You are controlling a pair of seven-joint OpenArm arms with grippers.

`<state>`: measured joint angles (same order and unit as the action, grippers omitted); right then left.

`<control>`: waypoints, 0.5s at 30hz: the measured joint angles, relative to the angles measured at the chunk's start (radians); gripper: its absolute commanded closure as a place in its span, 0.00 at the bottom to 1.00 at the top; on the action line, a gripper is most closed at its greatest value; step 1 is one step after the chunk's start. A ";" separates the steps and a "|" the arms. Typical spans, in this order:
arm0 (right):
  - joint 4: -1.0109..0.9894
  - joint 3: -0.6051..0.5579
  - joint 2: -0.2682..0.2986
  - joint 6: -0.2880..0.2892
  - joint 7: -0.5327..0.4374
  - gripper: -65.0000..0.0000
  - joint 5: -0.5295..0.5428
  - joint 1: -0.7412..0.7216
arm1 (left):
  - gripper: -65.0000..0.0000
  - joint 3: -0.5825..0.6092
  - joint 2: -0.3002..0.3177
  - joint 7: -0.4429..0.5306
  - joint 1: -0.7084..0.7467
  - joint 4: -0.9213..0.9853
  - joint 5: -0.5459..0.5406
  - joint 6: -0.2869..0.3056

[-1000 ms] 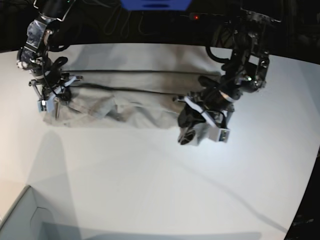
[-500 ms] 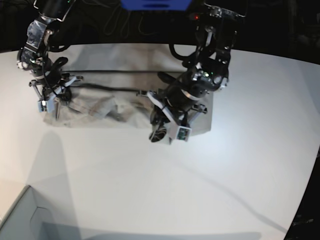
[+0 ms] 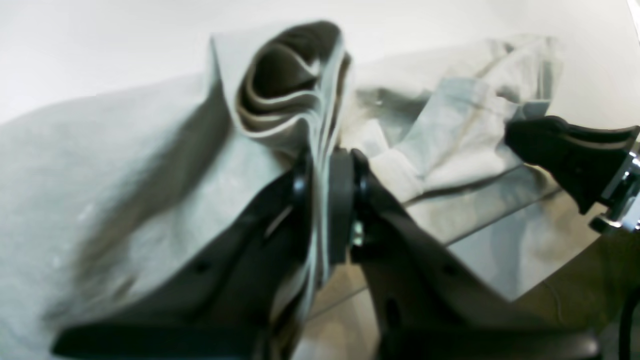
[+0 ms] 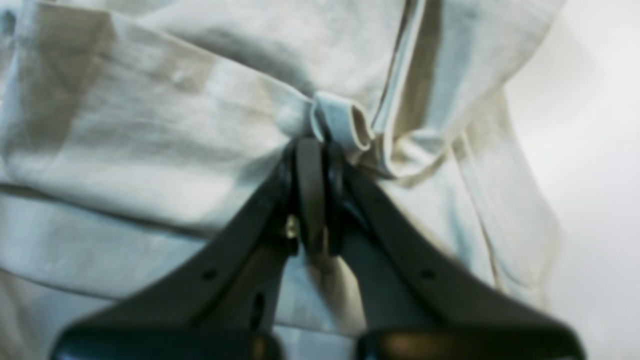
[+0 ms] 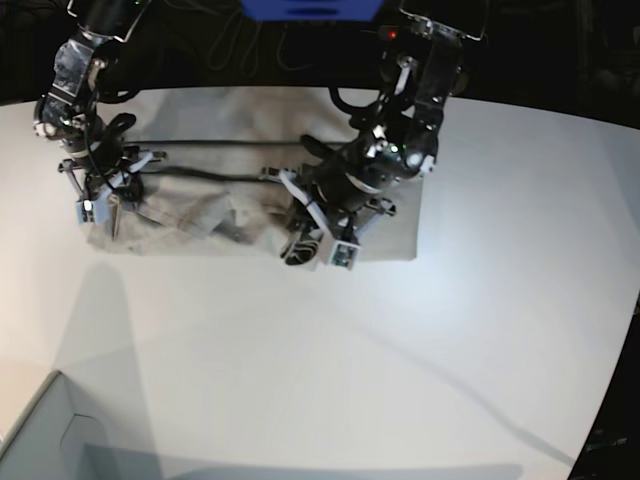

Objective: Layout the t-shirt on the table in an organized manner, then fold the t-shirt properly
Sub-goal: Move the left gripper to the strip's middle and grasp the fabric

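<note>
Left gripper (image 3: pixel 327 165) is clamped tight on a bunched fold of the t-shirt (image 5: pixel 200 215), lifted over the cloth's middle. Right gripper (image 4: pixel 320 150) pinches the shirt's edge at its end. The shirt lies long and rumpled across the white table (image 5: pixel 400 350).

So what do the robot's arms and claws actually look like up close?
Both arms are black jointed metal with silvery fittings and looping black cables. The left claw and right claw each end in two matte black, wedge-shaped fingers with small screw holes, tapering to flat, rounded pads. In the base view, pale blocks, probably the wrist cameras, sit at both wrists.
</note>
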<state>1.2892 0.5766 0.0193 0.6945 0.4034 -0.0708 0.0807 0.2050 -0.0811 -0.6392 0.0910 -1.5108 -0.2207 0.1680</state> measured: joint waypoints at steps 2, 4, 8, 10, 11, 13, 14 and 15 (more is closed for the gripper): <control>0.000 0.000 0.000 0.000 0.000 1.00 0.000 0.000 | 1.00 0.000 0.000 0.000 -0.002 0.000 0.000 0.001; 0.000 0.000 0.000 0.000 0.000 1.00 0.000 0.000 | 0.97 0.000 0.000 -0.012 -0.015 0.000 0.000 0.000; 0.000 0.000 0.000 0.000 0.000 1.00 0.000 0.001 | 0.74 0.045 0.003 0.000 -0.036 0.000 0.000 0.000; 0.002 0.000 0.000 0.000 0.000 1.00 0.000 0.001 | 0.61 0.070 0.003 -0.002 -0.031 -0.001 -0.004 0.002; 0.002 0.000 0.000 0.000 0.000 1.00 0.000 0.001 | 0.57 0.082 0.003 -0.002 -0.024 -0.002 -0.004 0.002; 0.002 0.000 0.000 0.000 0.000 1.00 0.000 0.001 | 0.59 0.108 0.004 -0.010 -0.021 -0.002 -0.003 0.002; 0.002 0.000 0.000 0.000 0.000 1.00 0.000 0.001 | 0.60 0.114 0.004 -0.007 -0.021 -0.002 -0.005 0.001; 0.002 0.000 0.000 0.000 0.001 1.00 0.000 0.000 | 0.61 0.119 0.003 -0.005 -0.023 -0.002 -0.005 0.002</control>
<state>1.2915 0.5762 0.0193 0.6949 0.4042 -0.0711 0.0811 0.3237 -0.0780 -0.6441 0.0685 -1.5127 -0.2253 0.1696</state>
